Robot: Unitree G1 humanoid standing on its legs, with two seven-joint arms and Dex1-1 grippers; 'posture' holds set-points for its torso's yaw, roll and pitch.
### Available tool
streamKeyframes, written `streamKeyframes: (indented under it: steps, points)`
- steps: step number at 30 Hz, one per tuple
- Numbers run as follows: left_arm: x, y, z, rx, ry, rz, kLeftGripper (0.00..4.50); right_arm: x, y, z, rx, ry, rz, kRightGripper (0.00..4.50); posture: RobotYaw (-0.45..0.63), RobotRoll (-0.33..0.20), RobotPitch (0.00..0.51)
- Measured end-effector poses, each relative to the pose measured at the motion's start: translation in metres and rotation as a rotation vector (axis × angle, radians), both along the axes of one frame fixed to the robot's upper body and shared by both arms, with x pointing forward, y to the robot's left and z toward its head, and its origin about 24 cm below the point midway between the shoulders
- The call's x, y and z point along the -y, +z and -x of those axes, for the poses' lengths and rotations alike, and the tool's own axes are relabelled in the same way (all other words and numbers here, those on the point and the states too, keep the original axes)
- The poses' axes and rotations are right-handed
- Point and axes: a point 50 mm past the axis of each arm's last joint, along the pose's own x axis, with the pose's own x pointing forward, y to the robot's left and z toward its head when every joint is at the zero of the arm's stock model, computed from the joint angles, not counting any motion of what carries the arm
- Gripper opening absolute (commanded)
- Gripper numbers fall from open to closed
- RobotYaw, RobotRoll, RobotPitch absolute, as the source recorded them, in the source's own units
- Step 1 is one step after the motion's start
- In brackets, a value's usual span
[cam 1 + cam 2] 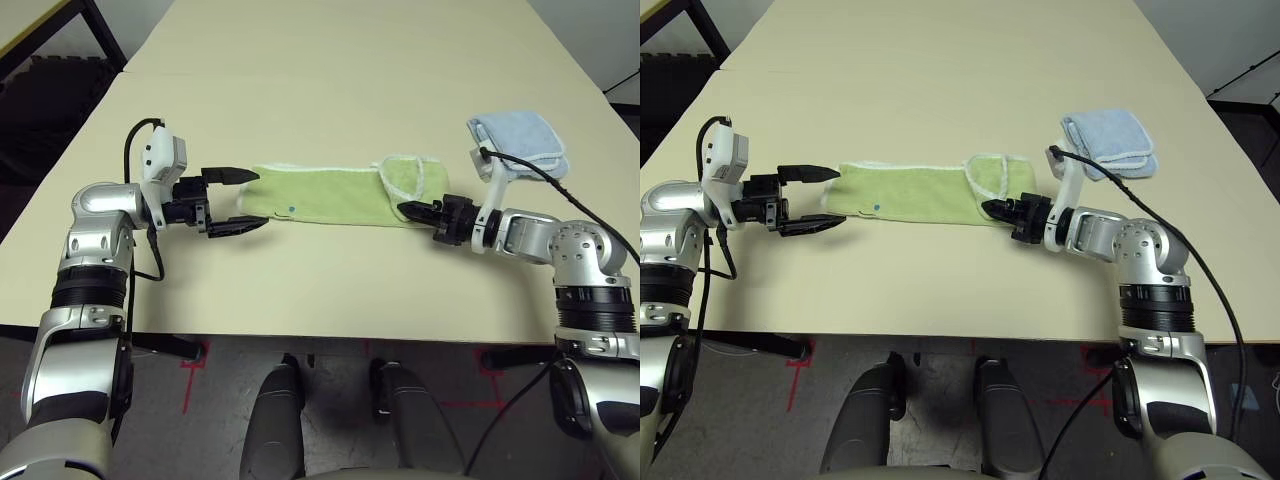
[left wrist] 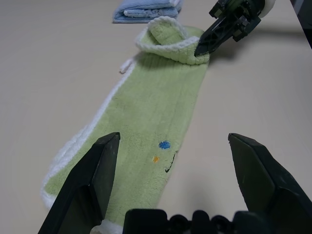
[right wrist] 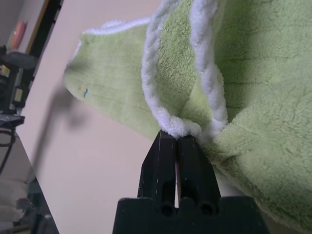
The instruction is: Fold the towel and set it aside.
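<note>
The left arm reaches in from the robot's left with its silver forearm bent inward, wrist turned so the left gripper (image 1: 236,202) points across toward the right side, roughly level; its two black fingers (image 2: 90,181) stand wide apart with nothing between them; the right arm comes in from the opposite side, forearm angled inward; the right gripper (image 1: 410,210) points left, its fingers pressed together, pinching the towel (image 1: 330,195) edge.

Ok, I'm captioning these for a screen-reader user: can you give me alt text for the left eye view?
A light green towel lies stretched across a beige table between two robot arms. The right hand is shut on the towel's curled-over end, and the left hand is open at the other end. A folded light blue towel sits beyond the right arm.
</note>
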Motion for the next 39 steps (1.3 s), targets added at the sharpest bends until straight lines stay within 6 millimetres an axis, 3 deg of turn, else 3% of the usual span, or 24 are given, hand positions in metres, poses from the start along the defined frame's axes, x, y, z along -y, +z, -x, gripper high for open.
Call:
streamKeyframes:
  steps: [1,4,11,16,23,27,33,39]
  points:
    - [0.0,0.0,0.0,0.001,0.002,0.0,4.5,-0.001,0.0,0.001,0.004,0.011,0.005,0.75,0.0,0.0,0.188]
    - [0.0,0.0,0.0,0.002,0.003,0.0,4.5,-0.005,0.004,0.003,0.032,0.056,0.018,1.88,0.0,0.0,0.183]
    - [-0.001,-0.002,0.001,-0.003,0.006,-0.001,4.5,0.009,0.025,0.009,0.152,0.127,0.058,4.48,-0.01,0.0,0.18]
    - [-0.001,-0.002,0.001,-0.003,0.006,-0.001,4.5,0.011,0.048,0.017,0.347,0.269,0.064,4.48,-0.01,0.0,0.178]
    - [0.0,-0.003,0.001,-0.006,0.005,-0.001,4.5,0.005,0.068,0.014,0.489,0.365,0.07,4.48,-0.02,0.0,0.178]
    - [0.0,-0.003,0.001,-0.005,0.005,-0.001,4.5,-0.001,0.057,0.012,0.461,0.424,0.161,4.48,-0.02,0.0,0.178]
    - [0.001,-0.003,0.003,0.0,-0.001,-0.009,4.5,-0.004,0.048,0.006,0.477,0.425,0.16,4.48,0.0,0.0,0.181]
    - [0.0,-0.007,0.004,-0.033,0.028,0.018,4.5,0.028,0.052,-0.012,0.714,0.295,0.17,4.48,-0.01,0.0,0.19]
